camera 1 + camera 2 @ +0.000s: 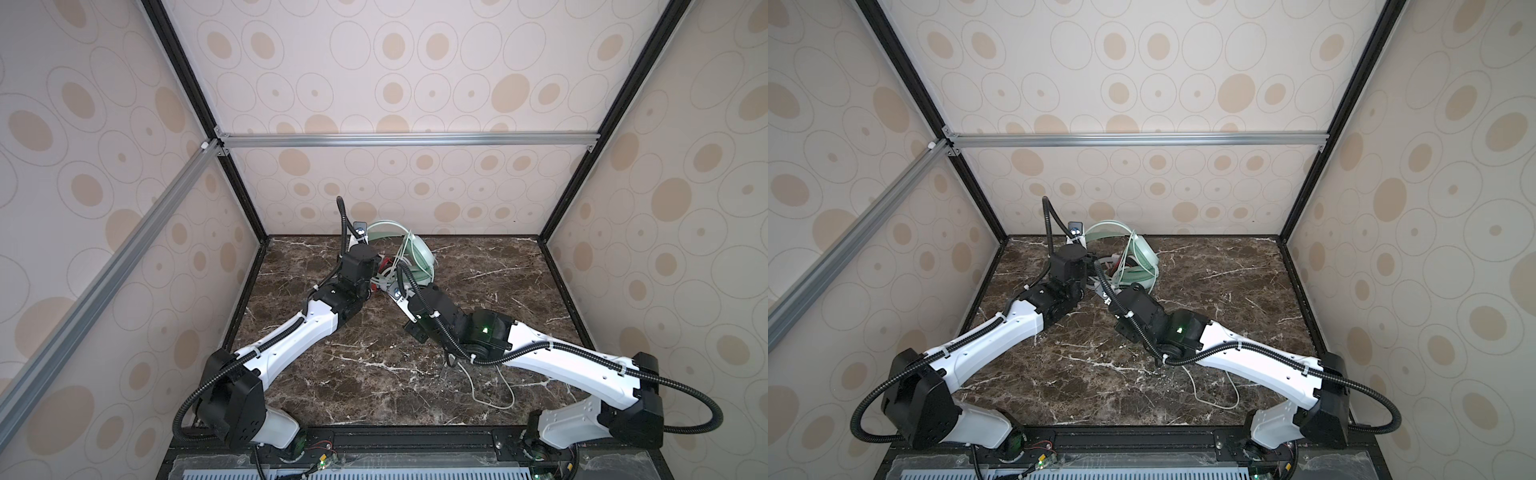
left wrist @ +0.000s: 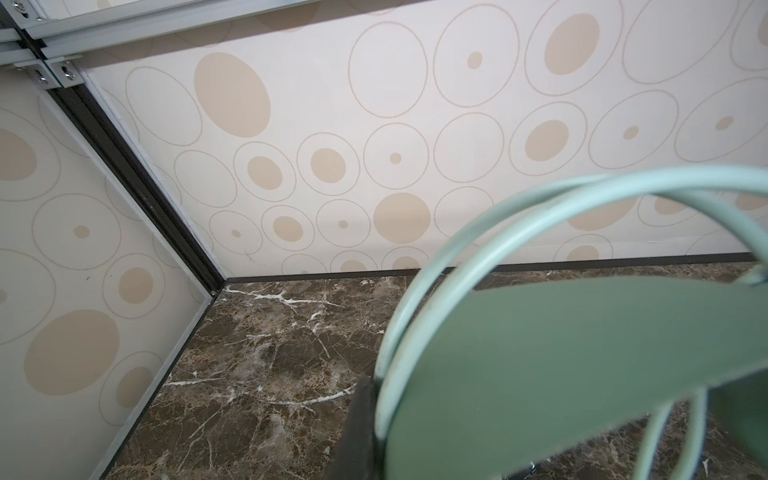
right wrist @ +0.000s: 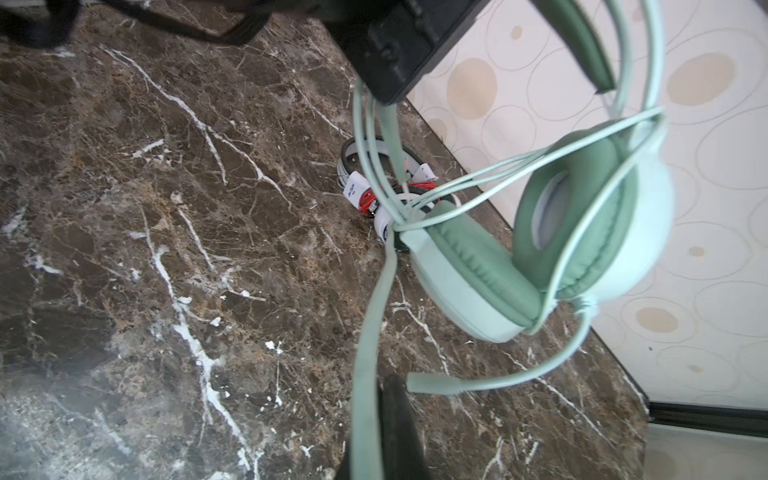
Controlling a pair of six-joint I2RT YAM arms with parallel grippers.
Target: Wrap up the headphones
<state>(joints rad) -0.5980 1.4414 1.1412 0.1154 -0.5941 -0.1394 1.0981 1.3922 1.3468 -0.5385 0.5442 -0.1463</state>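
Note:
The mint-green headphones (image 1: 419, 257) (image 1: 1142, 257) hang above the back of the marble table, ear cups (image 3: 540, 249) together. My left gripper (image 2: 374, 415) (image 3: 380, 97) is shut on their headband (image 2: 582, 353). Several turns of the pale cord (image 3: 478, 183) cross the cups. One stretch (image 3: 376, 311) runs taut to my right gripper (image 3: 374, 436) (image 1: 388, 286), which is shut on it. The cord's loose tail (image 1: 490, 390) (image 1: 1217, 390) lies on the table under the right arm. The white headphones (image 3: 351, 191) with bundled red cord (image 3: 365, 197) lie on the table below the green ones.
The green microphone boom (image 3: 432, 384) sticks out close to my right fingers. The back wall (image 1: 415, 199) stands just behind the headphones, and the back left corner post (image 2: 137, 187) is near my left gripper. The table (image 1: 374, 374) is dark marble.

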